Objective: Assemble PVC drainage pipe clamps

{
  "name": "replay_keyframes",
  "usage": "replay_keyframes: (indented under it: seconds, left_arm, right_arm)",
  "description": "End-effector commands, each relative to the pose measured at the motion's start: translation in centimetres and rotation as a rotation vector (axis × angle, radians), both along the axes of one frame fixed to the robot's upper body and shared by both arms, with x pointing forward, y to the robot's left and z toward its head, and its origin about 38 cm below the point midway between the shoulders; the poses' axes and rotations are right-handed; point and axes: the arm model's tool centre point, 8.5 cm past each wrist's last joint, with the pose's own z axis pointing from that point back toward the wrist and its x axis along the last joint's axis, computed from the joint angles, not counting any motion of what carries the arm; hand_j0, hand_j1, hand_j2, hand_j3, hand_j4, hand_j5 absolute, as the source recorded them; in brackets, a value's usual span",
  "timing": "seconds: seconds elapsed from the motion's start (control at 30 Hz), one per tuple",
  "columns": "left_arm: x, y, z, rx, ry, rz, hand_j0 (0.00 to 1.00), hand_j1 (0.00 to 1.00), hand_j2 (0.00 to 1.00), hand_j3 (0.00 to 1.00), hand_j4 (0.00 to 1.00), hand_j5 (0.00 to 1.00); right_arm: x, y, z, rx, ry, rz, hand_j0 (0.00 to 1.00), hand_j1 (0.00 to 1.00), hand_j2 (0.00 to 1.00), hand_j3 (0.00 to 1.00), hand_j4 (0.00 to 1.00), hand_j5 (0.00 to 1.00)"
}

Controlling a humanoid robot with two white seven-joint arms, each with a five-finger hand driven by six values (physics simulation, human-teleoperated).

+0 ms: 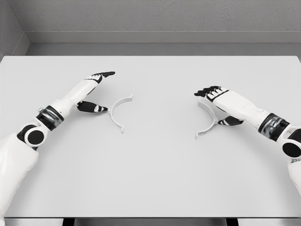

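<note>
Two white half-ring pipe clamp pieces lie flat on the white table (pixel 150 169). The left clamp half (pixel 118 111) curves with its opening toward the right. My left hand (pixel 96 92) hovers just left of it, fingers spread, thumb tip (pixel 99 108) close to the clamp's arc, holding nothing. The right clamp half (pixel 209 123) curves with its opening toward the left. My right hand (pixel 212 101) is above its upper end, fingers extended, partly hiding that end; it grips nothing that I can see.
A grey wall and floor strip (pixel 150 42) run behind the table's far edge. The table's front edge (pixel 150 217) is near the bottom of the view.
</note>
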Motion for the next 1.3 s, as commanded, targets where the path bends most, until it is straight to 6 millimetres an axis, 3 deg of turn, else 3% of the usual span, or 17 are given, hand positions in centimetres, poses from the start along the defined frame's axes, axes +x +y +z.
replay_keyframes:
  seconds: [0.0,0.37,1.27]
  left_arm:
    - [0.0,-0.3,0.0,-0.002,-0.003,-0.003,1.0,1.0,1.0,1.0,1.0,1.0]
    - [-0.4,-1.6,-0.2,-0.005,-0.009,-0.028,1.0,1.0,1.0,1.0,1.0,1.0]
    - [-0.8,-5.4,0.1,-0.024,-0.039,-0.085,1.0,1.0,1.0,1.0,1.0,1.0]
  right_arm:
    - [0.0,-0.3,-0.3,0.006,0.011,-0.009,1.0,1.0,1.0,1.0,1.0,1.0]
    - [1.3,-1.3,-0.6,-0.003,0.028,-0.04,1.0,1.0,1.0,1.0,1.0,1.0]
    - [1.1,0.8,-0.2,0.01,0.01,0.003,1.0,1.0,1.0,1.0,1.0,1.0]
